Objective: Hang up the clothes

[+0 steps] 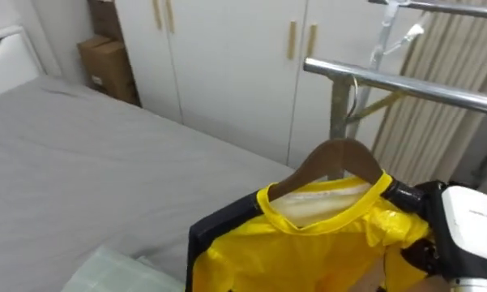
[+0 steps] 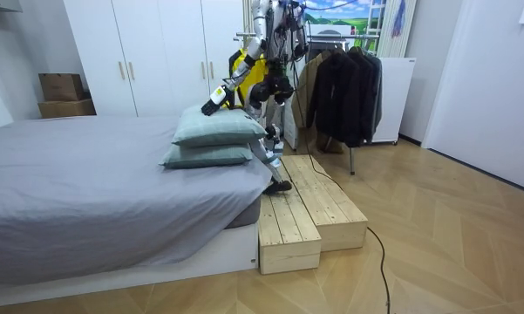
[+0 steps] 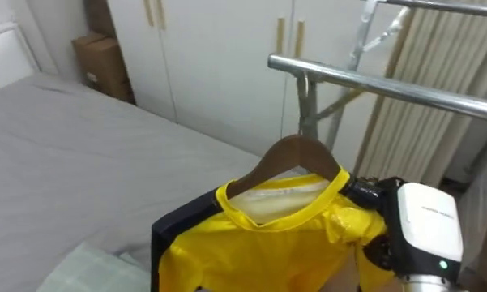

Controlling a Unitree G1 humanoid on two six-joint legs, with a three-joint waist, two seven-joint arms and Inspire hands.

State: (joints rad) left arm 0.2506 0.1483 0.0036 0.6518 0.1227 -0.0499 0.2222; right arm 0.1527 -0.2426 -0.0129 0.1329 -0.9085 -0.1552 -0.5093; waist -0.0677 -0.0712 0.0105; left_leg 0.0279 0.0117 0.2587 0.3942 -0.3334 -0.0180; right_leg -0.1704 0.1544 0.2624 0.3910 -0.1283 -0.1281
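Observation:
A yellow shirt (image 1: 308, 243) with black trim hangs on a wooden hanger (image 1: 340, 158), held up in front of me. My right hand (image 1: 412, 199) grips the shirt's right shoulder over the hanger's end, dark fingers curled round it. The hanger's top sits just below and in front of a metal clothes rail (image 1: 405, 85), and its hook is hard to make out against the rail post. In the room view I stand on a wooden platform (image 2: 305, 209) between bed and rack. My left hand (image 2: 211, 106) reaches out low over the pillows (image 2: 218, 131).
A grey bed (image 1: 81, 162) spreads to my left, a pale green pillow (image 1: 113, 272) at its near corner. White wardrobes (image 1: 227, 65) and cardboard boxes (image 1: 105, 61) stand behind. A second, higher rail (image 1: 446, 8) crosses the top right. Dark coats (image 2: 340, 87) hang on the rack.

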